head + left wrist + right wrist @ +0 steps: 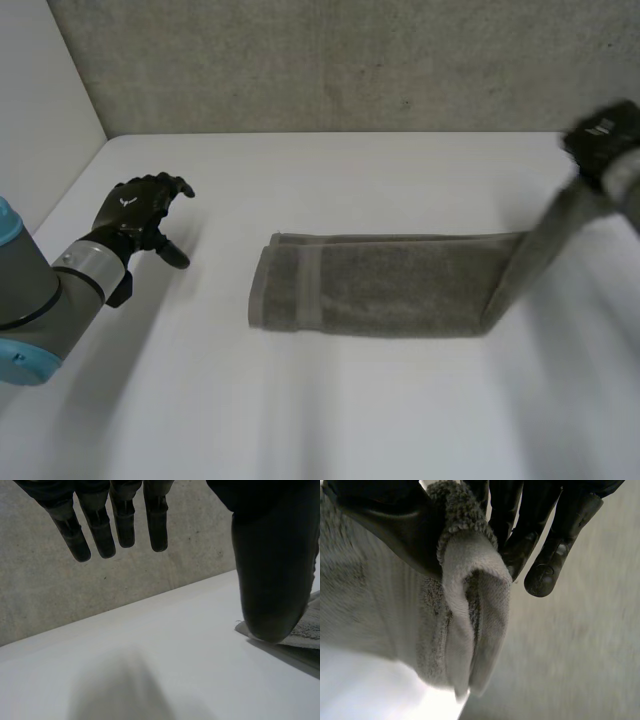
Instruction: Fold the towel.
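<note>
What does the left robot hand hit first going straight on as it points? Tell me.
Probably the concrete wall: the left robot hand points across bare table toward it. The towel lies off to its thumb side, though depth is unclear.

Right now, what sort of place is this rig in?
Probably a robotics lab: plain white table, raw concrete wall behind it, one grey towel pinched at its end by the right hand.

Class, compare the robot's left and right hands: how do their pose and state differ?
The left robot hand is open and holds nothing; the right robot hand pinches one end of the towel. The left robot hand is apart from the towel; the right robot hand holds its end up off the table. Both are black.
</note>
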You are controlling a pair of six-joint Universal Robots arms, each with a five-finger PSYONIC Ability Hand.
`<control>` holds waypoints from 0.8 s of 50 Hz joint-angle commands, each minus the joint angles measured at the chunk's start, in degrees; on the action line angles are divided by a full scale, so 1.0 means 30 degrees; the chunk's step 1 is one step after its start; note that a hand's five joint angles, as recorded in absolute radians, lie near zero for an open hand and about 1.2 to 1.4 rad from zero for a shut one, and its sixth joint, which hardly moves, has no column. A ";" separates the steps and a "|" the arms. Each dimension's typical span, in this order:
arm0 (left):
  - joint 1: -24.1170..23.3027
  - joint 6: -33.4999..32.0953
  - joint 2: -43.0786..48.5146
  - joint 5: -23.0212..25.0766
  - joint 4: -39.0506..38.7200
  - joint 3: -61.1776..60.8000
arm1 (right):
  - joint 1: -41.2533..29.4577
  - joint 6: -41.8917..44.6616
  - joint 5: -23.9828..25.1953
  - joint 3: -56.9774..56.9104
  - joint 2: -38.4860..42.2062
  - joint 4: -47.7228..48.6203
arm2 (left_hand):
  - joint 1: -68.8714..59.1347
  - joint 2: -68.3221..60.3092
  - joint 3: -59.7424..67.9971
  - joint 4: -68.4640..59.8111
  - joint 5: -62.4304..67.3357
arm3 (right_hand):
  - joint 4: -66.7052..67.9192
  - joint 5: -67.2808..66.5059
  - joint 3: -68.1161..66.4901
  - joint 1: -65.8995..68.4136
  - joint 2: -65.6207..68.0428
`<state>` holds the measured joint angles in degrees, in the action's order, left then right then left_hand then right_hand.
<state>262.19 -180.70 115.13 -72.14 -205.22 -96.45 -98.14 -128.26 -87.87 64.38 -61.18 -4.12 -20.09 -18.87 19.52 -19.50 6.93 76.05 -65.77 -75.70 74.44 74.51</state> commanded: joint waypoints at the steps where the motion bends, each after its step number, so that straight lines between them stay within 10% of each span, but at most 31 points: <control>1: -0.0151 -0.0060 0.0003 -0.0007 -0.0030 -0.0223 | -0.8226 0.0067 -0.1705 -0.2849 0.1842 0.0025 | 0.1664 0.1256 -0.1475 0.1467 -0.0612 | 0.0559 -0.0651 -0.0675 0.1095 0.1073; 8: -0.0180 -0.0060 0.0004 -0.0007 -0.0001 -0.0253 | -1.3274 0.0272 -0.2029 -0.3675 0.4744 0.0112 | 0.1721 0.1314 -0.1532 0.1524 -0.0669 | -2.2017 2.1924 2.1901 -2.1481 -2.1503; 23: -0.1498 -0.0089 -0.0085 0.0228 -0.0030 -0.0224 | -1.0763 -0.1749 -0.3289 0.0045 0.3022 0.0260 | 0.1665 0.1257 -0.1476 0.1468 -0.0613 | -2.2017 2.1924 2.1901 -2.1481 -2.1503; 40: -0.5981 -0.0939 0.2142 0.2747 0.0029 0.2413 | -0.4816 -0.6847 0.0607 0.9713 -0.1343 0.2457 | -0.6690 -0.7097 0.6879 -0.6886 0.7742 | -2.2017 2.1924 2.1901 -2.1481 -2.1503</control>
<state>247.55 -181.53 117.30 -67.95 -205.60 -93.45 -115.46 -148.02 -88.54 87.51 -64.19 1.79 -32.67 -32.76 32.74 -32.80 23.07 14.32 -3.33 -13.71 13.00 13.46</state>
